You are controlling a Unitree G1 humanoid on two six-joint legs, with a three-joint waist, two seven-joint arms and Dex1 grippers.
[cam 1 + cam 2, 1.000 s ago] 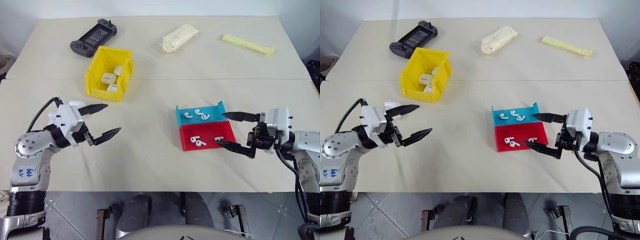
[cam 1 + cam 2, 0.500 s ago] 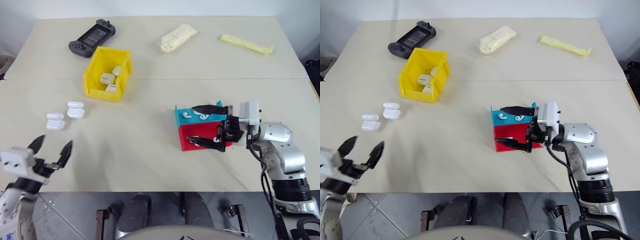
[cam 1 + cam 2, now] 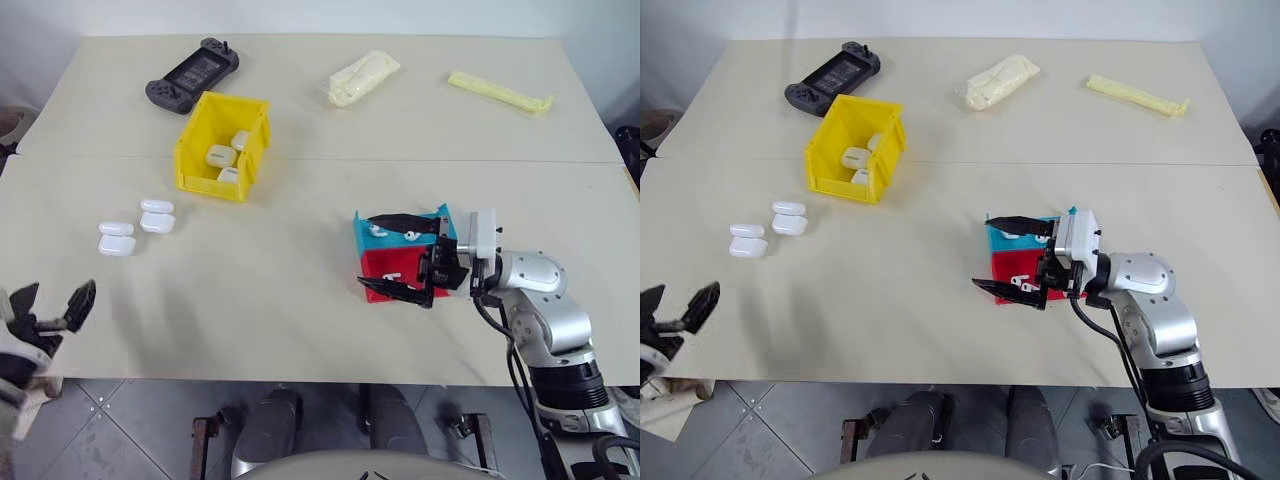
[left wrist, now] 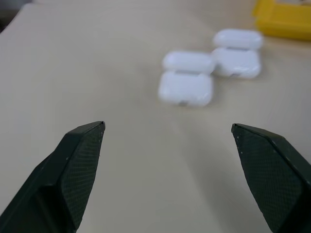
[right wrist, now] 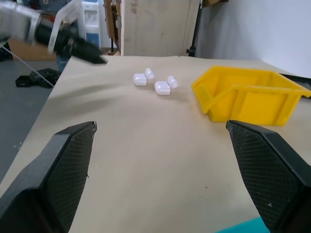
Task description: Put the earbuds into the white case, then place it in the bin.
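A wide beige table (image 3: pixel 300 300) stands on a grey tiled floor (image 3: pixel 150 420). Two open glossy white cases (image 3: pixel 135 226) lie near its left edge. The bright yellow plastic bin (image 3: pixel 222 146) holds more cases. Tiny white earbuds (image 3: pixel 392 232) lie in the shallow blue tray (image 3: pixel 365 232) and red tray (image 3: pixel 372 265). The left gripper (image 3: pixel 48 305) and right gripper (image 3: pixel 400 256) both stand wide apart, empty.

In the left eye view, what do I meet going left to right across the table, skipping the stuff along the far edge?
Left gripper → two open white cases → yellow bin → blue tray and red tray stacked near-far, the open right gripper over them.
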